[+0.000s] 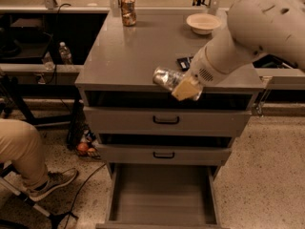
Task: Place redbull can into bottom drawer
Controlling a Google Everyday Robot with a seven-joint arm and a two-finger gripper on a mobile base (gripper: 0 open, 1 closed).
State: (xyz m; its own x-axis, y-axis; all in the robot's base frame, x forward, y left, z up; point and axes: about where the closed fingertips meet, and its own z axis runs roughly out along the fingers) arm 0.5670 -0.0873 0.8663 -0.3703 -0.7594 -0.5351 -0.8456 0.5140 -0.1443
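Note:
My gripper [185, 87] is shut on the redbull can [166, 78], a slim shiny silver can held on its side with its round end pointing left. It hangs over the front edge of the grey cabinet top [138, 51], in front of the top drawer. The bottom drawer [162, 194] is pulled out below, a wide tray with a bare grey floor. The can is well above the drawer and roughly over its middle.
A shorter reddish-gold can [127, 9] stands at the back of the cabinet top, a white bowl [203, 23] at the back right, a dark flat object [184, 62] behind my arm. Two upper drawers with black handles [166, 120] are closed. A person's leg [24, 151] is at left.

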